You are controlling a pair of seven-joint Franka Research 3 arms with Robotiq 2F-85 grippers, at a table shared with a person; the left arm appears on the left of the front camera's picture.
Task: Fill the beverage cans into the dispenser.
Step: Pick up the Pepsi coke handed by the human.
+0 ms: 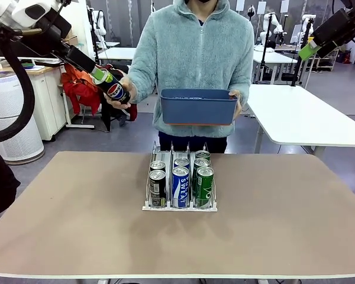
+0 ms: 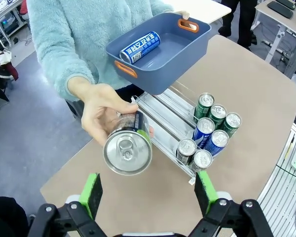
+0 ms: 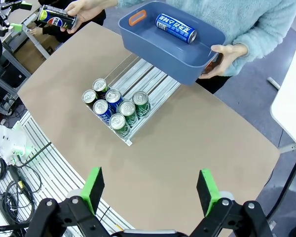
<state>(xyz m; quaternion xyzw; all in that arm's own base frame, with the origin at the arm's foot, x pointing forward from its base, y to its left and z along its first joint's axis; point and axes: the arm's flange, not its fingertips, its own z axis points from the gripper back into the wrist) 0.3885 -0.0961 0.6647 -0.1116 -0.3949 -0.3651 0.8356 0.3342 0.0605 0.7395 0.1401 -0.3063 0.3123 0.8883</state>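
A: Your left gripper (image 2: 148, 183) gapes wide and empty, facing the Pepsi can (image 2: 128, 148) in the person's hand (image 2: 99, 114), far left of the dispenser (image 2: 160, 113). Right gripper (image 3: 150, 180): wide, empty too.
B: Risk?
A: Close off-centre and you pinch that hand or drop it.

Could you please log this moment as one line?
left claw open, facing black Pepsi can in person's hand | right claw open | clear three-lane dispenser: seven cans | blue plastic bin: one blue can

The blue bin (image 2: 155, 79) hides part of the dispenser (image 2: 164, 117).
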